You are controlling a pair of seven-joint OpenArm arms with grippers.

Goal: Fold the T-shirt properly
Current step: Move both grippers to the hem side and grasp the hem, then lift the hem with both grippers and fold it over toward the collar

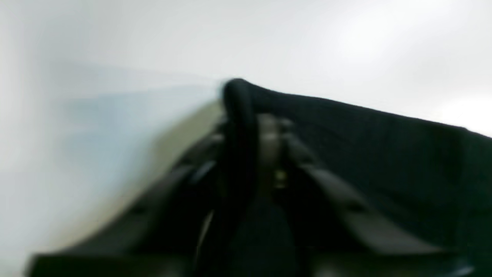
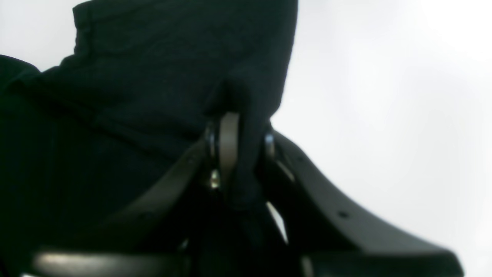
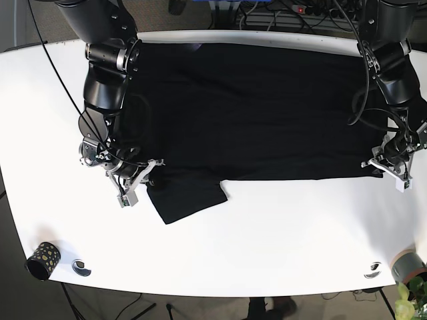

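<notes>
Left wrist view: you are looking at a blurred frame with one gripper, the left gripper (image 1: 253, 127), and one dark cloth, the T-shirt (image 1: 384, 154). A roll of the shirt's edge is passing between the two fingers, and the jaws are pinching it. Pale table (image 1: 346, 46) is showing behind.

Right wrist view: you are seeing one gripper, the right gripper (image 2: 240, 142), with its two fingers pressing together on a fold of the T-shirt (image 2: 153, 77). The cloth is rising above the fingertips and spreading to the left of the frame. The white table (image 2: 384, 96) is filling the right side.

Base view, shirt: one black T-shirt (image 3: 253, 113) is lying spread across the far half of the white table (image 3: 267, 240), with one sleeve (image 3: 187, 197) sticking out toward the near edge on the view's left.

Base view, arms: you are running two arms. The right gripper (image 3: 137, 181) is sitting at the shirt's near edge beside the sleeve; the left gripper (image 3: 393, 163) is sitting at the shirt's near corner on the view's right.

Base view, extras: one patterned black cup (image 3: 42, 260) is standing at the near left corner, one small round piece (image 3: 81, 268) is lying just beside it, one similar piece (image 3: 373, 270) is lying near the right corner, and one grey roll (image 3: 408, 265) is sitting at the right edge.
</notes>
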